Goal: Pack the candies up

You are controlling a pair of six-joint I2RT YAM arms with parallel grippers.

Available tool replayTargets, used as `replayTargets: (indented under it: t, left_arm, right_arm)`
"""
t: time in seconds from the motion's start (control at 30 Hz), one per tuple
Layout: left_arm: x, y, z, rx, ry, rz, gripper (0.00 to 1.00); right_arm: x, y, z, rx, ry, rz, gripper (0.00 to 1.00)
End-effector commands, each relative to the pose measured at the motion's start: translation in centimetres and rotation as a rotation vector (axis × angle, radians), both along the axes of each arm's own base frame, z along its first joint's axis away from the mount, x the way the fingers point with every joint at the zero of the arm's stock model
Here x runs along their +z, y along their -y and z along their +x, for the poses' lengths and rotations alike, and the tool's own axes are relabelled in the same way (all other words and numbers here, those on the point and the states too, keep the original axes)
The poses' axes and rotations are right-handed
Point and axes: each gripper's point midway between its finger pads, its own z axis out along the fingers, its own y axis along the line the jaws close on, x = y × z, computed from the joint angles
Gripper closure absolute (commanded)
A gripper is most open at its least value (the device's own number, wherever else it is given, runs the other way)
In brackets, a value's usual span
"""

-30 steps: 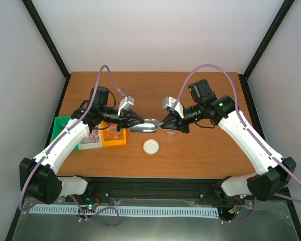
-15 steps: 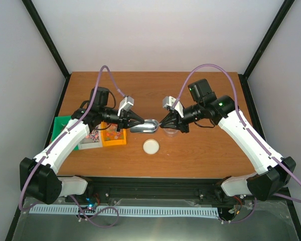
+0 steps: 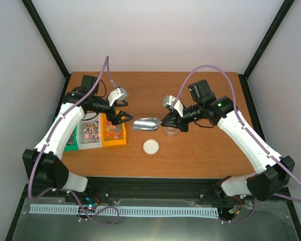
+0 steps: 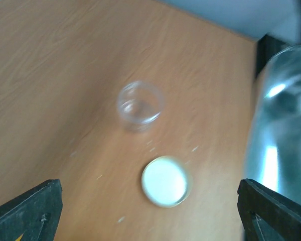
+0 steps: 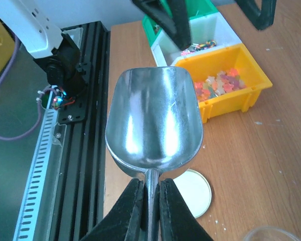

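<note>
Top view: the left claw (image 3: 121, 118) hangs open over the yellow bin (image 3: 114, 141) near the table's (image 3: 200, 155) left edge. The candies (image 3: 112, 132) lie in it and in the white bin (image 3: 89, 145) beside it. The right claw (image 3: 165, 122) grips the scoop (image 3: 146, 123).

Left wrist view: the fingers (image 4: 27, 211) are spread wide above a clear cup (image 4: 139, 104) and a white lid (image 4: 164, 182).

Right wrist view: the right claw (image 5: 150, 191) is clamped on the scoop's (image 5: 154, 123) handle, and the candies (image 5: 218, 83) sit in the yellow bin (image 5: 231, 103).

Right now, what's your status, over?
Left end effector open, empty, between metal scoop and yellow bin. Right end effector shut on scoop handle, scoop empty. Candies in yellow bin; clear cup looks empty.
</note>
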Motion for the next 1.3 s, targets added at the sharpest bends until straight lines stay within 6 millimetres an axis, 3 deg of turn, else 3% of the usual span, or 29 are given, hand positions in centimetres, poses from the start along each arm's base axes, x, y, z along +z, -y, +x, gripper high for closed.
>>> replayTargets:
  t: [0.0,0.17,0.3,0.5,0.7,0.83,1.07,1.27]
  left_arm:
    - [-3.7,-4.7,2.2,0.009,0.051,0.286,0.04]
    - [-7.1,-9.1,5.7,0.058,0.077,0.493,0.05]
    - [-9.6,-11.2,7.8,0.068,0.111,0.640,0.05]
    - [-12.4,-13.2,11.5,0.112,0.142,0.774,0.04]
    - [-14.8,-14.2,13.5,0.144,0.145,0.837,0.00]
    - [-16.1,-13.8,14.4,0.161,0.143,0.848,0.00]
    - [-18.6,-10.7,14.8,0.154,0.145,0.853,0.00]
    - [-17.5,-8.0,17.8,0.235,0.112,0.730,0.00]
  right_arm:
    - [-0.1,0.3,0.9,-0.047,0.042,-0.001,0.97]
    - [-0.7,0.6,0.9,-0.053,0.049,-0.012,0.97]
    - [-1.1,0.7,0.8,-0.052,0.044,-0.018,0.97]
    - [-1.4,1.0,0.6,-0.054,0.036,-0.018,0.97]
    - [-1.7,1.6,0.8,-0.065,0.034,-0.016,0.97]
    - [-2.0,1.8,0.8,-0.063,0.027,-0.014,0.97]
    - [-1.9,2.0,1.0,-0.063,0.016,0.002,0.97]
    - [-2.4,2.7,1.2,-0.080,0.013,-0.008,0.97]
